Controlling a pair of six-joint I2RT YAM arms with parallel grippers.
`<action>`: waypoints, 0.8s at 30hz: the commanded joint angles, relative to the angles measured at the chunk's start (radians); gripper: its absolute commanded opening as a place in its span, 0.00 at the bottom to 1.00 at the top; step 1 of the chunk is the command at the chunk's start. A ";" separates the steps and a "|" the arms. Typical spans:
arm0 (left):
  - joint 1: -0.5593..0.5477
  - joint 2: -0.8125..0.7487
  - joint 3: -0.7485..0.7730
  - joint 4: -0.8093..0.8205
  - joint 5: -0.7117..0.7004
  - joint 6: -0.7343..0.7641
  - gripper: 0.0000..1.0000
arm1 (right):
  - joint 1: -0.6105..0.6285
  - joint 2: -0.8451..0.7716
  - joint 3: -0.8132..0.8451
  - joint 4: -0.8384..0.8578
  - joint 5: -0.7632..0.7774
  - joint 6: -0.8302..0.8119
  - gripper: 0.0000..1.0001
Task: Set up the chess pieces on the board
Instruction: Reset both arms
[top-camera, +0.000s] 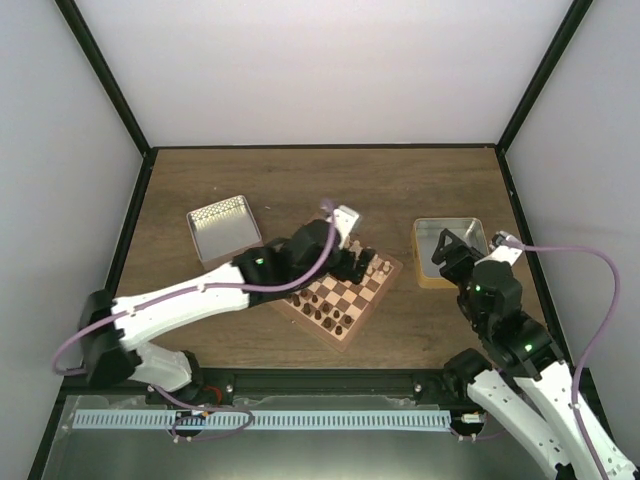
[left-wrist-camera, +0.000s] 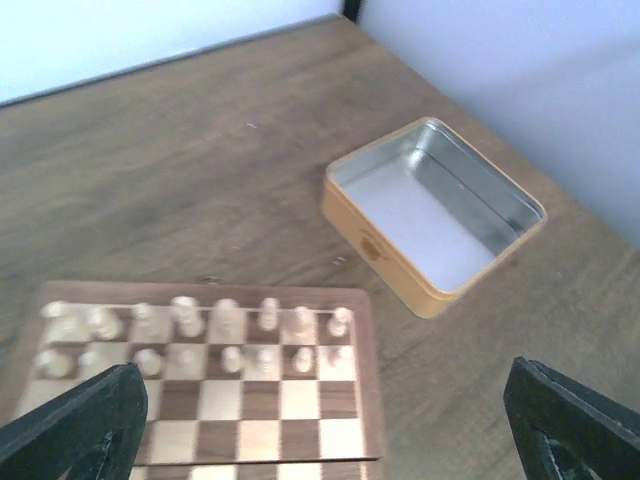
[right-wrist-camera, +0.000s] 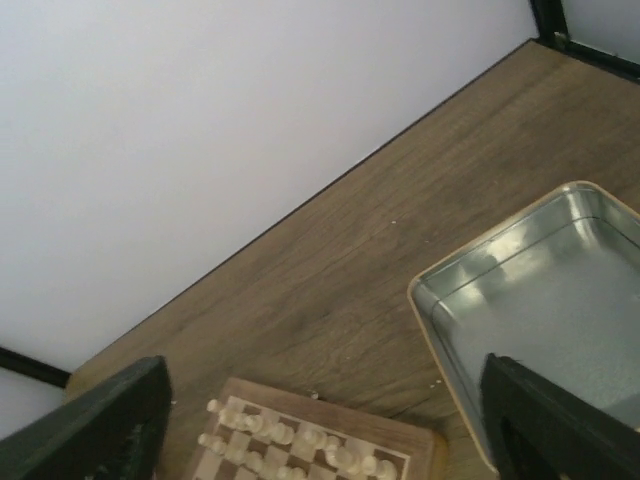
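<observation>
The board (top-camera: 340, 292) lies tilted mid-table. Light beige chess pieces (left-wrist-camera: 190, 318) stand in two rows along its far edge in the left wrist view; they also show in the right wrist view (right-wrist-camera: 300, 440). Dark pieces (top-camera: 325, 315) stand at the board's near side. My left gripper (top-camera: 350, 262) hovers over the board's far part, jaws wide open and empty; its fingertips (left-wrist-camera: 80, 425) frame the board (left-wrist-camera: 300, 400). My right gripper (top-camera: 455, 250) is open and empty over the left side of the right tray (top-camera: 450, 245).
A silver tray with a yellow outer wall (left-wrist-camera: 435, 205) stands empty right of the board; it also shows in the right wrist view (right-wrist-camera: 540, 330). A second silver tray (top-camera: 222, 228) stands at the back left. Cage walls ring the table.
</observation>
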 joint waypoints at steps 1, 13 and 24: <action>-0.001 -0.176 -0.109 0.016 -0.193 0.012 1.00 | -0.001 -0.016 0.106 -0.007 -0.059 -0.213 0.90; -0.002 -0.823 -0.239 -0.194 -0.458 0.000 1.00 | -0.001 -0.068 0.291 -0.112 -0.017 -0.414 1.00; -0.002 -1.114 -0.158 -0.340 -0.589 0.051 1.00 | -0.001 -0.109 0.351 -0.145 0.055 -0.426 1.00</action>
